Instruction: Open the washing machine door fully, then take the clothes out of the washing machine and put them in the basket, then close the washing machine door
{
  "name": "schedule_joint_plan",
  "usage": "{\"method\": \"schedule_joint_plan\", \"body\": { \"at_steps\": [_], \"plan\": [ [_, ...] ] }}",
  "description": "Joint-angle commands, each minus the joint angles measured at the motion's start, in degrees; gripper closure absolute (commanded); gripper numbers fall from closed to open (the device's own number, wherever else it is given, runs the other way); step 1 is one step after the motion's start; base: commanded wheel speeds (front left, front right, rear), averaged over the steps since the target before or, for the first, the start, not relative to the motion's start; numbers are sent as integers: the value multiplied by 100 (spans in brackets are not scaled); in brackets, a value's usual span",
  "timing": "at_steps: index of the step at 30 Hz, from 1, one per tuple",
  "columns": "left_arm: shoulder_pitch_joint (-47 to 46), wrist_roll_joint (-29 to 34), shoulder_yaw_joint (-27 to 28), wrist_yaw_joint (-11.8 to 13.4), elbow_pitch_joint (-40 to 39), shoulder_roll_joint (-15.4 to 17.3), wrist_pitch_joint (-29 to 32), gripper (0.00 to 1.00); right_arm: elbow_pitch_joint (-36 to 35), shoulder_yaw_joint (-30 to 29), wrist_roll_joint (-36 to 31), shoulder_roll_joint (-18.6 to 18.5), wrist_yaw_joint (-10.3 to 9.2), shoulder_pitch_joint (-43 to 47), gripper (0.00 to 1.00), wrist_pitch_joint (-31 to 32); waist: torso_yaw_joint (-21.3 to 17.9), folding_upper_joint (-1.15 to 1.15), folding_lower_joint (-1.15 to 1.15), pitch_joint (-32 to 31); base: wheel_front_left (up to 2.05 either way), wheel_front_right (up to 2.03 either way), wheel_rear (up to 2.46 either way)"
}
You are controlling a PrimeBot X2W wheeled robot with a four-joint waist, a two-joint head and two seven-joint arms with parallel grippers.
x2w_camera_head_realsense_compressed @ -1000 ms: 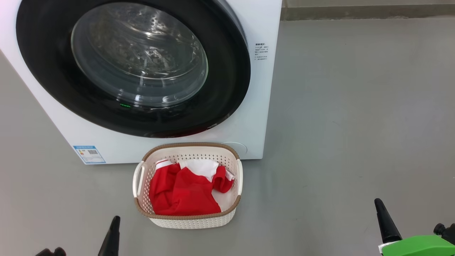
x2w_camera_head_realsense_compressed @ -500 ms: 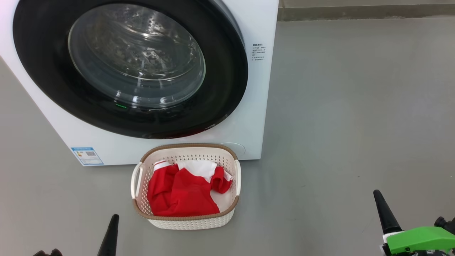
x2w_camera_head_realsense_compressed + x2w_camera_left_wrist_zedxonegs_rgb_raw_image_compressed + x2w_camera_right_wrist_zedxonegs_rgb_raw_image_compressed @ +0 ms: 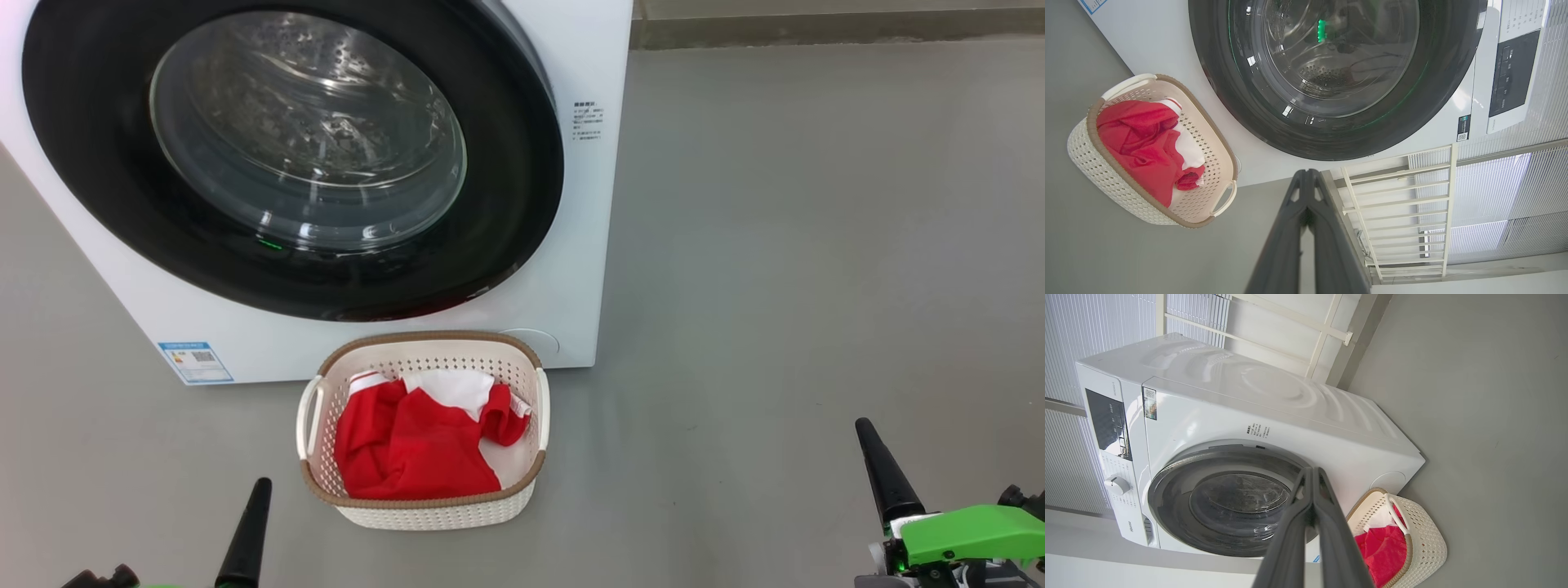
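— At the left wrist, what state are the fingers in?
— Left gripper (image 3: pixel 1307 175): both long dark fingers pressed together from base to tip, nothing pinched between them. It hangs above the grey floor (image 3: pixel 816 286) and touches nothing.
— And the right side?
— Right gripper (image 3: pixel 1312 471): likewise pressed together and empty, clear of every object. A green housing (image 3: pixel 971 531) sits on the arm just behind the fingers.
— What lies nearest the tools?
— The basket (image 3: pixel 424 336). It stands upright on the floor, ahead of both grippers and between them, nearer the left one and well apart from the right. Cream perforated walls, brown woven-look rim, white side handles.
— Location of the clothes?
— Inside that basket. The clothes (image 3: pixel 416 445) are red fabric with a white panel, crumpled in a heap that lies below the rim.
— Beyond the basket?
— The washing machine (image 3: pixel 588 245), a white front-loader. The basket's far rim stands just before its lower front, toward the corner on the right gripper's side; whether the two touch cannot be told. A small blue label (image 3: pixel 194 362) marks the lower corner on the left gripper's side.
— Condition of the door?
— The washing machine door (image 3: pixel 306 139) is shut, its glossy black rim lying flat against the white front. A perforated steel drum shows through the bulging glass.
— Anything further out?
— From the right wrist, a dark control panel (image 3: pixel 1108 424) and a dial (image 3: pixel 1116 484) at the machine's top. Past the left fingertips, a white railing (image 3: pixel 1396 204) beside the machine.
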Motion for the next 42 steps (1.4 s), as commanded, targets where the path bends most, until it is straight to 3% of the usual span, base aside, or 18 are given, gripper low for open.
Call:
{"method": "schedule_joint_plan", "body": {
  "at_steps": [1,23,42],
  "plan": [
    [-295,-196,190,3,-177,42,52,100,-177,62,174,-102,-3,-313,100,50,-6,0,0,-1,0,0,0],
    [-443,-1504,307,3,-246,12,397,100,-253,29,1282,-123,-4,-559,100,404,-78,0,0,-16,0,0,0],
    [-444,-1513,306,3,-247,11,398,100,-254,29,1289,-123,-4,-560,100,406,-79,0,0,-16,0,0,0]
  ]
}}
